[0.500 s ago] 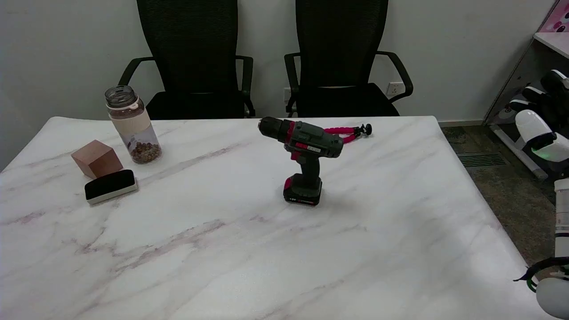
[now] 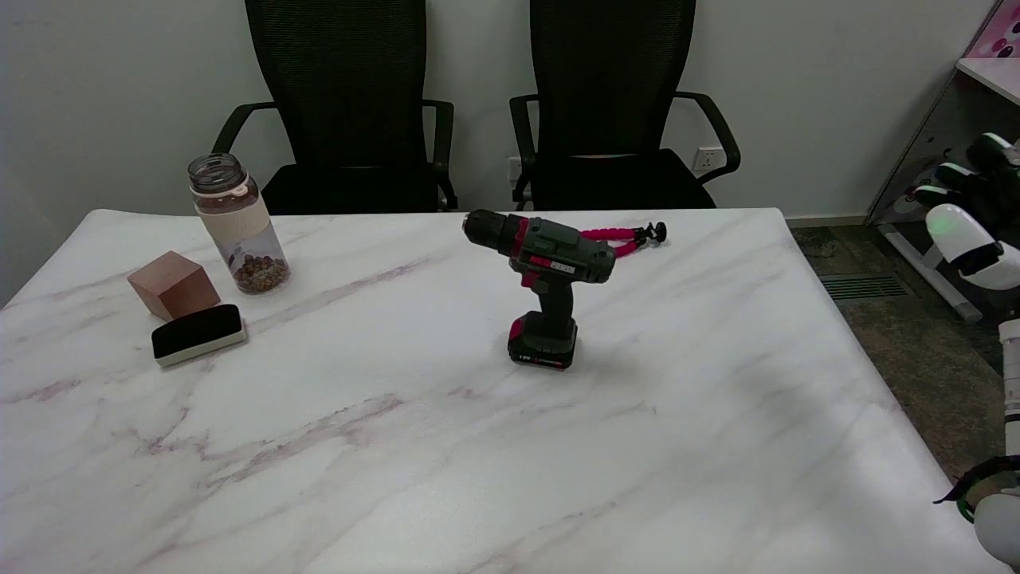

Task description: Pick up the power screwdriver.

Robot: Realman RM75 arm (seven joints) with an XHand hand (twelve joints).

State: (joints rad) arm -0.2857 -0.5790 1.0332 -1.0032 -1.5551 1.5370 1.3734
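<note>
Right robot hand (image 2: pixel 982 171) slightly lower, grip unclear; dark-green, red-accented power screwdriver (image 2: pixel 545 285) upright.

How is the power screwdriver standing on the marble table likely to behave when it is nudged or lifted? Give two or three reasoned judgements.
The power screwdriver stands upright on its small battery base with the bulky body overhanging, so a sideways push would probably tip it. It looks rigid, hard plastic, unlikely to flex. With a battery pack, it is probably heavy for its size. The narrow handle seems the natural place to grasp.
</note>
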